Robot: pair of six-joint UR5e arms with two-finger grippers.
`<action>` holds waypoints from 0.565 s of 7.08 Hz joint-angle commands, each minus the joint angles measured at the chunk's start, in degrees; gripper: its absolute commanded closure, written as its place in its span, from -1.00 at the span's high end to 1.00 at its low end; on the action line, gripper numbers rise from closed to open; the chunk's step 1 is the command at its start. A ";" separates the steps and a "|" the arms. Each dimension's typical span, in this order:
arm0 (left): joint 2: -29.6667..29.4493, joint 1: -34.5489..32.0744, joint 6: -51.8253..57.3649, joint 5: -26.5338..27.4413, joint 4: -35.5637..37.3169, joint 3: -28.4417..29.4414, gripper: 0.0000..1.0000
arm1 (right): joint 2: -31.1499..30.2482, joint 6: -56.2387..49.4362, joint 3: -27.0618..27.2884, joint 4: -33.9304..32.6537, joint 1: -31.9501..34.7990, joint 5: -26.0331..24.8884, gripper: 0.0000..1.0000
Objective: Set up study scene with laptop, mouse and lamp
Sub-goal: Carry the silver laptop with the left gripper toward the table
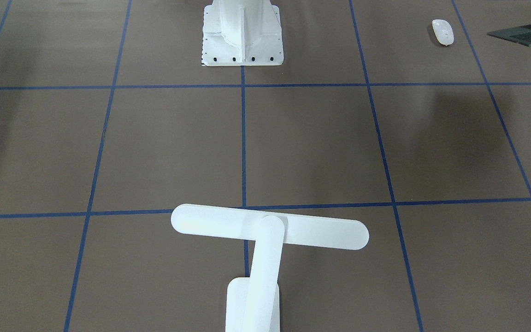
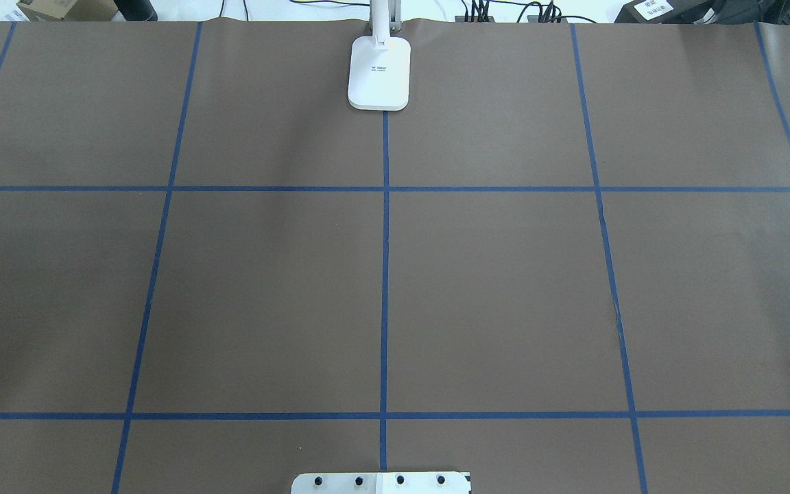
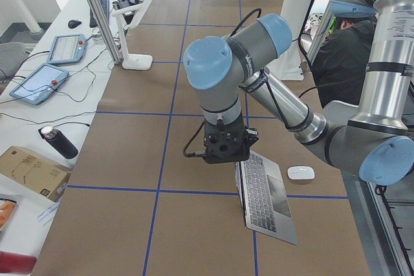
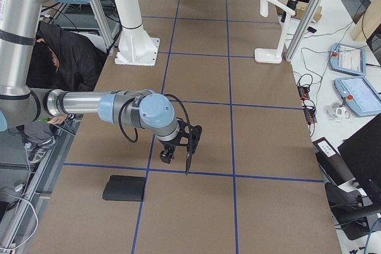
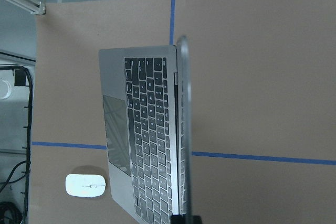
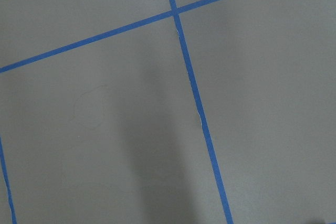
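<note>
The laptop (image 5: pixel 142 129) hangs open above the brown table near the robot's left side, its lid (image 5: pixel 182 129) standing upright and seen edge-on. My left gripper (image 5: pixel 185 219) sits at the lid's top edge, and its dark fingers look shut on that edge. The near arm's gripper (image 3: pixel 228 158) hangs over the laptop (image 3: pixel 266 193). The white mouse (image 5: pixel 85 185) rests on the table, also the mouse (image 1: pixel 443 32). The lamp (image 1: pixel 265 230) stands at the far middle edge. My right gripper (image 4: pixel 178 150) hovers low over bare table; it is open.
The white ribbed pedestal (image 1: pixel 242 34) stands at the robot's base. A flat black pad (image 4: pixel 125 188) lies near the right arm. A person in dark clothes (image 4: pixel 65 57) sits behind the robot. Tablets, cables and a bottle line the bench past the far edge.
</note>
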 commanded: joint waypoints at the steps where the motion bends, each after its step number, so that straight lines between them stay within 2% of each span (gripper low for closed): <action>1: -9.29 9.50 -5.21 -4.19 3.75 -1.86 -1.00 | -0.88 -0.06 -0.88 0.03 0.14 -0.34 0.99; 4: -18.71 21.27 -26.70 -16.99 3.78 -2.04 -1.00 | -1.50 -0.06 -2.90 0.03 0.14 -0.34 0.99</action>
